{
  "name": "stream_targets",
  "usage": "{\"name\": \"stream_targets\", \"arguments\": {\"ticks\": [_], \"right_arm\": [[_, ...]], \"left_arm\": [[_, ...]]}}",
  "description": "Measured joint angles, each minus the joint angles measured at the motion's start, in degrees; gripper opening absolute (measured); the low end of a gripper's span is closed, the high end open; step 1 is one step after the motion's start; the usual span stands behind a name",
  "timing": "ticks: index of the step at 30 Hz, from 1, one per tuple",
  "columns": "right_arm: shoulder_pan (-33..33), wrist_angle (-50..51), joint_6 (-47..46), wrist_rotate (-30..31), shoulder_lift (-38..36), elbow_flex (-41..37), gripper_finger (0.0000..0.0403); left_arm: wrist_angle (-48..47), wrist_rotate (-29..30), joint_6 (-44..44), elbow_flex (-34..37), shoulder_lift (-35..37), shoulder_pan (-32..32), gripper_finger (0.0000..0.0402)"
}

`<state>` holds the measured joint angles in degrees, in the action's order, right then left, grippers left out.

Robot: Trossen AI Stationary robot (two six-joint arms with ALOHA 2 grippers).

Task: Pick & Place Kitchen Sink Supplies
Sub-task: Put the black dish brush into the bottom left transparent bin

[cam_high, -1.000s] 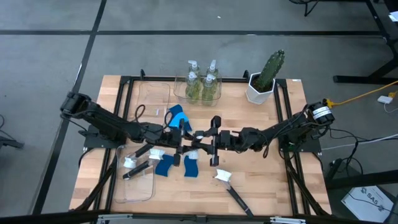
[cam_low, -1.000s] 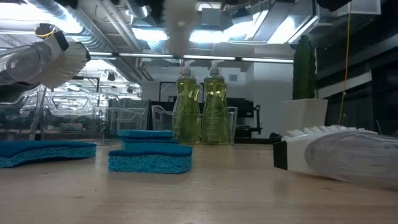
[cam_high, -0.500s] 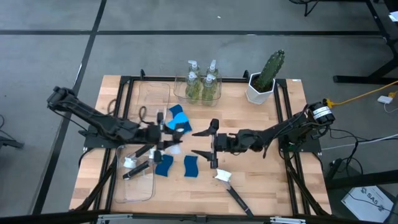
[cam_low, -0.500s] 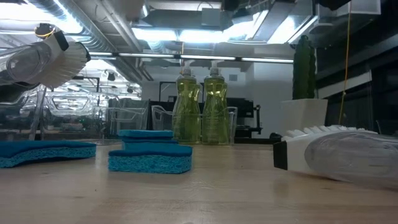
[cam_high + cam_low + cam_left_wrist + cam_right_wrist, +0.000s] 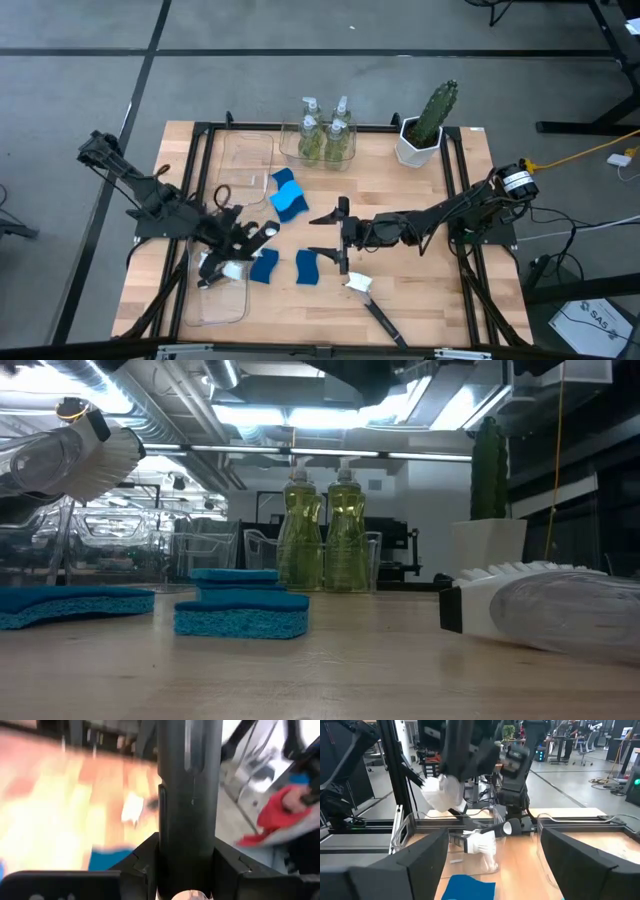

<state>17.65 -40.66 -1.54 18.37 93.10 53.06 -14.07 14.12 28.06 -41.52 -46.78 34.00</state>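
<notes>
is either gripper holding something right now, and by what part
The left gripper holds a dish brush by its black handle, white head hanging over the clear bin. The right gripper is open and empty.

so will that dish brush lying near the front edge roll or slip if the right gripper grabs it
The dish brush probably won't roll: its blocky white head lies flat on the wood. The thin black handle looks stiff but narrow, so the open right gripper might pinch it off-centre and let it swivel.

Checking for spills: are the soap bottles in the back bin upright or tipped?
Upright. The soap bottles stand in the clear bin with pump heads on top; the low view shows two standing straight side by side.
</notes>
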Motion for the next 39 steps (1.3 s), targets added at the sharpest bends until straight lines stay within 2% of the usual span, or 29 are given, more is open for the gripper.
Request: {"name": "stream_targets", "arguments": {"ticks": [9, 20, 29, 34, 39], "right_arm": [[0.0, 2.01, -1.79, 0.0, 0.0, -0.02, 0.0315], [0.0, 5.87, -4.52, 0.0, -0.02, -0.04, 0.0315], [0.0, 5.86, -4.5, 0.0, -0.02, -0.04, 0.0315], [0.0, 5.86, -5.1, 0.0, -0.02, -0.04, 0.0315], [-0.02, 5.85, -5.11, 0.0, -0.02, -0.04, 0.0315]], "left_arm": [[-18.93, 8.64, 17.85, 0.0, 0.43, 9.19, 0.0117], [-28.63, 19.25, 36.13, 0.37, -0.6, 19.87, 0.0116], [-26.77, 19.03, 51.19, 10.23, -0.69, 22.1, 0.0116], [-26.93, 17.48, 50.25, 11.32, -0.69, 22.27, 0.0118], [-26.87, 14.15, 48.95, 11.32, -0.69, 22.27, 0.0154]]}}
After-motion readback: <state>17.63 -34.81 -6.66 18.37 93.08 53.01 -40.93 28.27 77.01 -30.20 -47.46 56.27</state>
